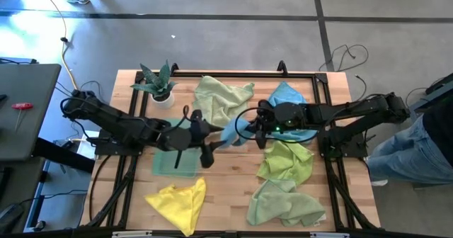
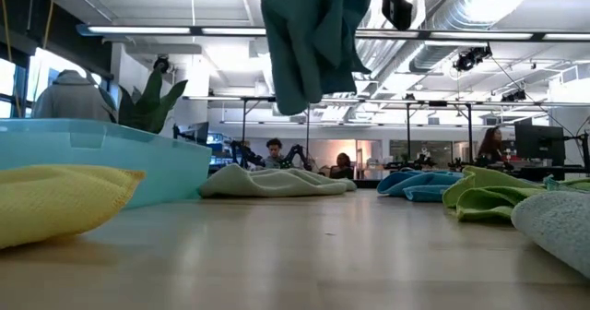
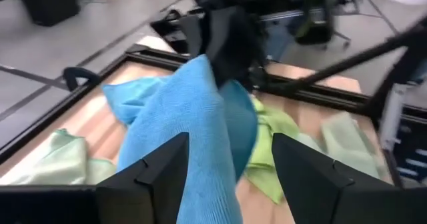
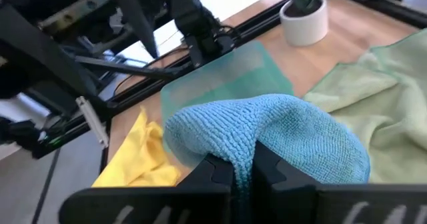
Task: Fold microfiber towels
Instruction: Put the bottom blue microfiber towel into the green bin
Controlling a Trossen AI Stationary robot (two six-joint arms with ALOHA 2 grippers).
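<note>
A sky-blue microfiber towel [image 1: 237, 130] hangs in the air over the middle of the table, between my two grippers. My right gripper [image 4: 243, 164] comes from the table's right and is shut on it. My left gripper [image 3: 230, 164] stands open just left of it, and the towel [image 3: 193, 111] runs between its two spread fingers. In the low view the towel [image 2: 313, 33] dangles well above the tabletop. Other towels lie crumpled on the wood: pale green [image 1: 223, 96], blue [image 1: 289, 95], two green [image 1: 284, 160] [image 1: 283, 206] and yellow [image 1: 180, 199]. My left gripper's fingers stand on either side of the towel; whether they touch it I cannot tell. My right gripper pinches a bunched fold of the towel [image 4: 248, 151] between its two fingers, from the table's right, slanting slightly down. The cloth bulges over the fingertips, and the rest hangs slack, lifted clear of the table.
A translucent teal tray [image 1: 177, 160] lies on the table under my left gripper. A small potted plant [image 1: 159, 88] stands at the far left. A black frame [image 1: 322, 89] rims the table. A person [image 1: 425, 146] is beside the table's right edge.
</note>
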